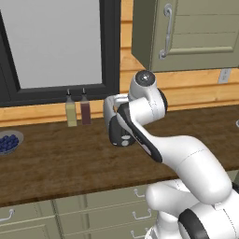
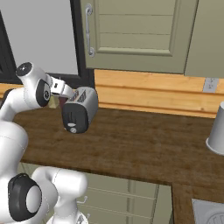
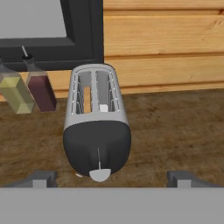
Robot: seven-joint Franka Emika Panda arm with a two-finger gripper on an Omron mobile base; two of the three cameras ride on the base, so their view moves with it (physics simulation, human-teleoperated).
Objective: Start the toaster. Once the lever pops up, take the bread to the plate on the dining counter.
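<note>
The toaster point(image 3: 97, 127) stands on the wooden worktop, silver-sided with a black front panel point(image 2: 73, 117). In the hand view a thin pale lever point(image 3: 98, 159) runs down that panel above a pale knob point(image 3: 99, 175). The tan bread point(image 3: 86, 99) sits low in the toaster's left slot. My gripper point(image 3: 113, 179) hovers above and in front of the toaster, open wide, with its dark fingertips point(image 3: 41, 178) on either side of the front panel and nothing between them. In the left base view the arm hides part of the toaster point(image 1: 120, 134). The plate and the dining counter are out of view.
Two slim bottles point(image 1: 71, 112) point(image 1: 86, 109) stand just left of the toaster by the window. A bowl of blueberries point(image 1: 8, 142) sits at the far left. A white cup point(image 2: 217, 131) stands at the right. A wall cabinet point(image 2: 135, 35) hangs overhead.
</note>
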